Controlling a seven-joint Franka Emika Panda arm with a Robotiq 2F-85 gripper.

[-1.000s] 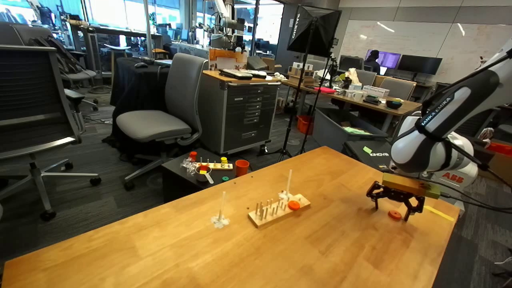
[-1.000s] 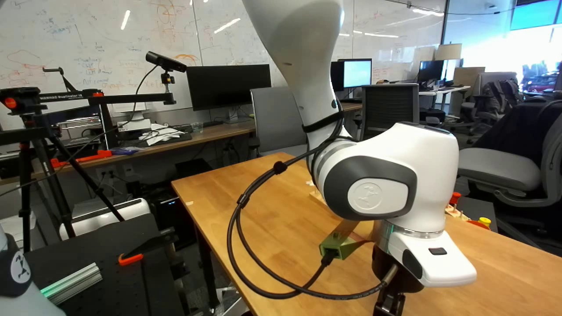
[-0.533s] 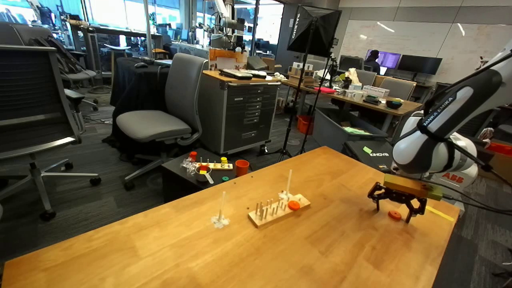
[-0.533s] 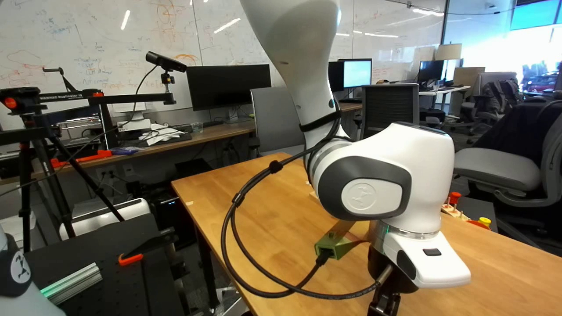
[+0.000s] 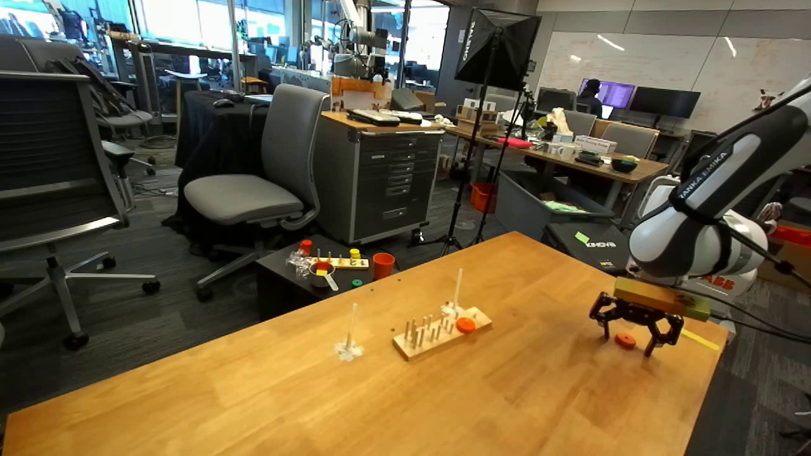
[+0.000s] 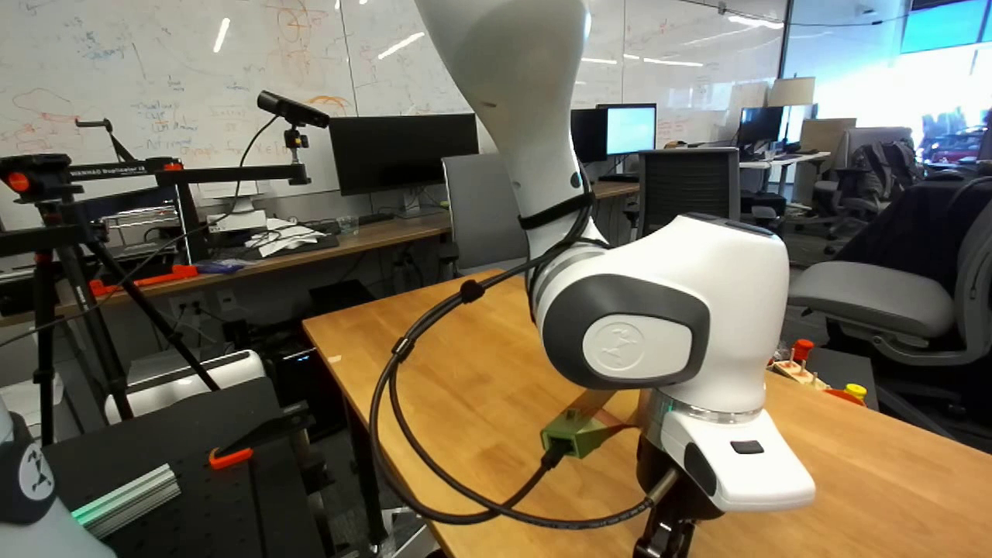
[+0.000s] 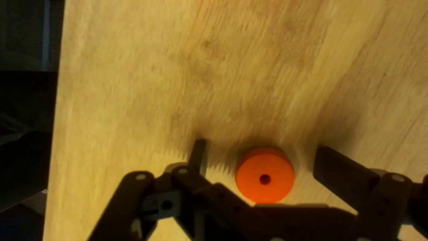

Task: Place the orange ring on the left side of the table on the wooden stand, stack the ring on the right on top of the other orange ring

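We judge step one done: in an exterior view, one orange ring (image 5: 466,325) lies at right on the wooden stand (image 5: 437,344). The second ring (image 5: 625,341) rests farther right on the table (image 5: 526,392); our empty gripper (image 5: 627,346) straddles it, spread wide. Grasping and stacking remain.

In an exterior view, the table (image 5: 266,392) bears the wooden stand (image 5: 438,343) and two whitish uprights (image 5: 350,335) toward its far edge; an orange ring (image 5: 625,341) lies near its right corner; a yellow strip (image 5: 701,341), nearer.
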